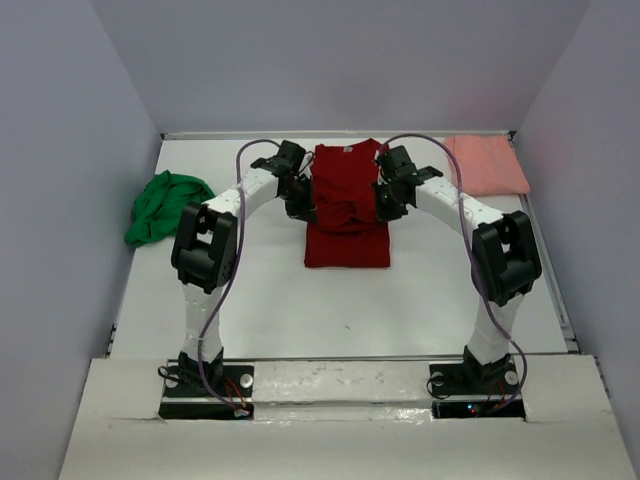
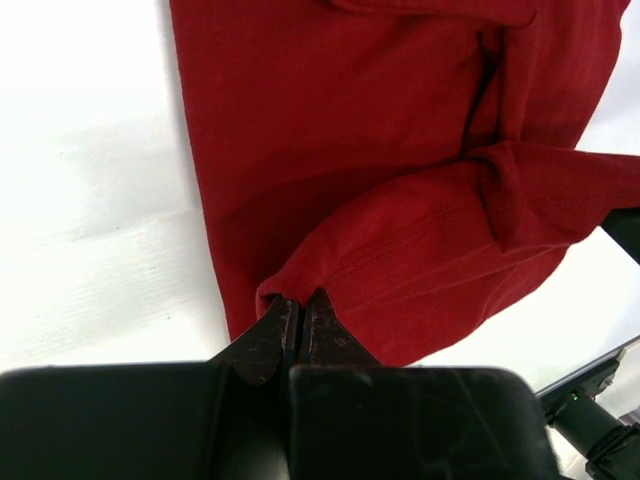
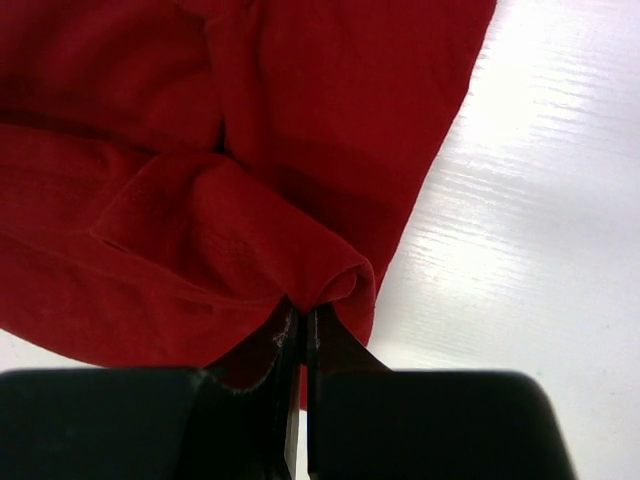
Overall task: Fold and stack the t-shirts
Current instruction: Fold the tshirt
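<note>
The dark red t-shirt (image 1: 345, 215) lies lengthwise mid-table, collar toward the back wall, its middle bunched up. My left gripper (image 1: 305, 208) pinches the shirt's left edge; in the left wrist view that gripper (image 2: 296, 300) is shut on a fold of red cloth (image 2: 400, 200). On the shirt's right edge my right gripper (image 1: 385, 208) is shut too, and the right wrist view has it (image 3: 303, 310) clamped on a rolled hem of the shirt (image 3: 200, 150). A crumpled green t-shirt (image 1: 165, 205) sits at the left. The salmon pink t-shirt (image 1: 487, 163) lies flat at the back right.
Grey walls close in the white table (image 1: 350, 310) on three sides. Both arm bases stand at the near edge, on a raised white board (image 1: 340, 385).
</note>
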Action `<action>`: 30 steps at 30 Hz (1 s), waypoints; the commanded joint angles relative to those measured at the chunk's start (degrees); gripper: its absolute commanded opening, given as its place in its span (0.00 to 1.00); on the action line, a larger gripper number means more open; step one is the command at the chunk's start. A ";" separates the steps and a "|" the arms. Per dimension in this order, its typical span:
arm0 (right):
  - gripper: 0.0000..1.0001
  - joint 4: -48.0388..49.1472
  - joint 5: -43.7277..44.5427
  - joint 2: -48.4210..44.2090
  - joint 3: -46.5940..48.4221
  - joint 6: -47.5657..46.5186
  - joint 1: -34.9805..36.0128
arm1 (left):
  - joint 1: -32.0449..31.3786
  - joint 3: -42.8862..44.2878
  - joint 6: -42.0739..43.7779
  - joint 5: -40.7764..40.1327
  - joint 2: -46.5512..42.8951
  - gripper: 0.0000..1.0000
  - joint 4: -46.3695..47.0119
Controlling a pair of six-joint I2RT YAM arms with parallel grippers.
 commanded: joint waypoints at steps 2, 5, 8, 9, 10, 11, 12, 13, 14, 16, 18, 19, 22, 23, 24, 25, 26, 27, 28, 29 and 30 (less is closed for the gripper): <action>0.00 0.46 -1.49 1.83 3.82 -1.15 -0.76 | 0.59 5.20 1.53 2.16 1.71 0.00 -1.76; 0.00 0.37 -2.01 3.33 4.61 -1.33 -0.76 | 0.85 6.78 1.62 1.46 3.19 0.00 -2.73; 0.00 0.37 -2.28 4.73 5.58 -1.42 -0.76 | 1.29 9.24 1.88 1.89 4.60 0.00 -3.34; 0.00 0.37 -2.62 5.09 5.76 -1.59 -1.28 | 1.20 9.77 1.88 1.98 5.04 0.00 -3.43; 0.00 0.37 -2.71 5.35 5.93 -1.50 -1.29 | 1.20 10.30 1.88 1.89 5.31 0.00 -3.96; 0.00 0.37 -2.72 5.70 6.19 -1.50 -1.29 | 1.20 11.09 2.06 1.89 5.75 0.00 -4.05; 0.00 0.45 -2.80 5.96 6.46 -1.59 -1.29 | 1.29 11.44 2.14 1.72 5.93 0.00 -4.14; 0.00 0.37 -2.72 6.23 6.55 -1.76 -1.29 | 1.38 11.62 2.06 1.63 6.19 0.00 -4.22; 0.00 0.37 -2.37 6.67 6.98 -1.77 -1.29 | 1.55 11.80 2.06 1.63 6.54 0.00 -4.14; 0.00 0.37 -2.28 7.20 7.51 -1.85 -1.29 | 1.73 12.33 2.23 1.80 7.51 0.00 -4.22; 0.00 0.37 -2.54 7.72 8.13 -2.12 -1.81 | 1.90 12.76 2.23 1.46 7.95 0.00 -4.22; 0.00 0.37 -2.80 7.99 8.48 -2.29 -1.82 | 1.99 12.68 2.15 1.28 8.04 0.02 -3.96; 0.10 0.28 -1.58 8.69 9.45 -2.64 -1.82 | 2.08 12.33 2.50 0.40 8.12 0.12 -3.61; 0.14 0.28 -1.22 8.87 9.71 -2.56 -1.82 | 2.08 11.72 2.58 0.40 8.04 0.16 -3.26; 0.16 0.19 -1.31 9.22 10.41 -2.73 -1.82 | 1.99 11.54 2.58 0.23 7.78 0.18 -2.91; 0.19 0.19 -1.57 9.48 10.85 -2.99 -1.82 | 1.99 11.45 2.59 -0.21 7.69 0.21 -2.91; 0.21 0.10 -1.14 9.74 11.46 -3.17 -1.82 | 2.08 11.45 2.50 -0.65 7.42 0.22 -2.73; 0.26 -0.42 -1.13 10.01 12.08 -3.35 -1.82 | 2.08 11.71 2.67 -0.92 7.33 0.26 -2.64; 0.27 -0.95 -1.13 10.45 13.48 -3.43 -1.82 | 2.08 12.15 2.67 -1.01 7.25 0.28 -2.90; 0.28 -1.04 -1.13 10.54 13.93 -3.61 -1.82 | 2.08 12.50 2.76 -0.92 7.25 0.30 -2.91; 0.32 -1.21 -1.39 10.71 14.45 -3.96 -1.82 | 2.17 13.55 2.93 -0.92 7.33 0.35 -2.99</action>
